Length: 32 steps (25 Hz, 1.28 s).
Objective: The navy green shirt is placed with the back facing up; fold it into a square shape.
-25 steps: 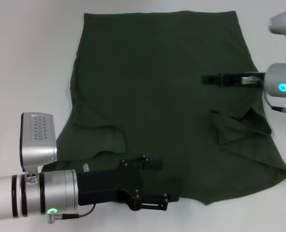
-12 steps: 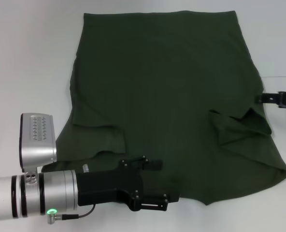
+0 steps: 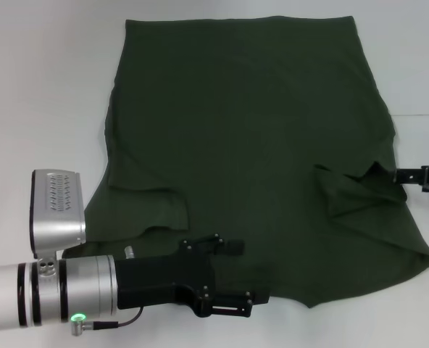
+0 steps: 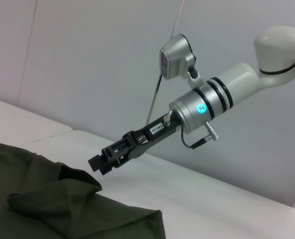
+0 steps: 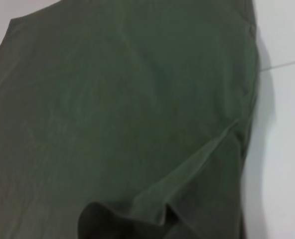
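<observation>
Our right gripper (image 3: 397, 176), fingers open and empty, sits at the bench's right edge, touching the shirt's (image 3: 243, 138) folded-in right sleeve (image 3: 356, 190). The shirt lies spread mid-bench. Our left gripper (image 3: 254, 299), open, hovers over the near hem.

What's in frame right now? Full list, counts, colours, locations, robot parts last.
navy green shirt: 1, dark olive green, spread flat over the middle of the table, both sleeves folded in onto the body.
table: 1, white, under the shirt.
left gripper: 1, black on a silver arm, over the shirt's near edge on the robot's left.
right gripper: 1, black on a silver arm, just off the shirt's right edge beside the folded right sleeve, above the table.
</observation>
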{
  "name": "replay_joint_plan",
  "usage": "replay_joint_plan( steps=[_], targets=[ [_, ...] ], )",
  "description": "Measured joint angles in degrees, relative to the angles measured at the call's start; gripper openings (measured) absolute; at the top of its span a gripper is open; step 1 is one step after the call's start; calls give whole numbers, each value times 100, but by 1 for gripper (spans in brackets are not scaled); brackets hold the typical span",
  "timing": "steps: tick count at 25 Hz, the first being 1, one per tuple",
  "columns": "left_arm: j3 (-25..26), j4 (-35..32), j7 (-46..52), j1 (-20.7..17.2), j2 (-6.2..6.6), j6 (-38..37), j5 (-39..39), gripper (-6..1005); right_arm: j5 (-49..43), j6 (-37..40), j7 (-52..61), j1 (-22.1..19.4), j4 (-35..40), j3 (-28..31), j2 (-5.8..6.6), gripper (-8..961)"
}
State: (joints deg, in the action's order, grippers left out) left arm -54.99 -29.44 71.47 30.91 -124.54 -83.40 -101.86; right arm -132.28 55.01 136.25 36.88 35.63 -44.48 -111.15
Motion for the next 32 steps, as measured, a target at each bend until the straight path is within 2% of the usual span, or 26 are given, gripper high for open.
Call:
replay_joint_plan(
  steps=[14,25,32],
  targets=[
    [6,0,-20,1,0,45,-8,950,11,-252,-25,154,-298,-26,-99,919],
    [15,0,-20,6,3,53,-9,949,4,-294,-34,161,-296,-43,-138,516],
    [15,-18,-19,12,9,62,-6,949,7,-301,-38,161,-302,-30,-136,303]
  ],
)
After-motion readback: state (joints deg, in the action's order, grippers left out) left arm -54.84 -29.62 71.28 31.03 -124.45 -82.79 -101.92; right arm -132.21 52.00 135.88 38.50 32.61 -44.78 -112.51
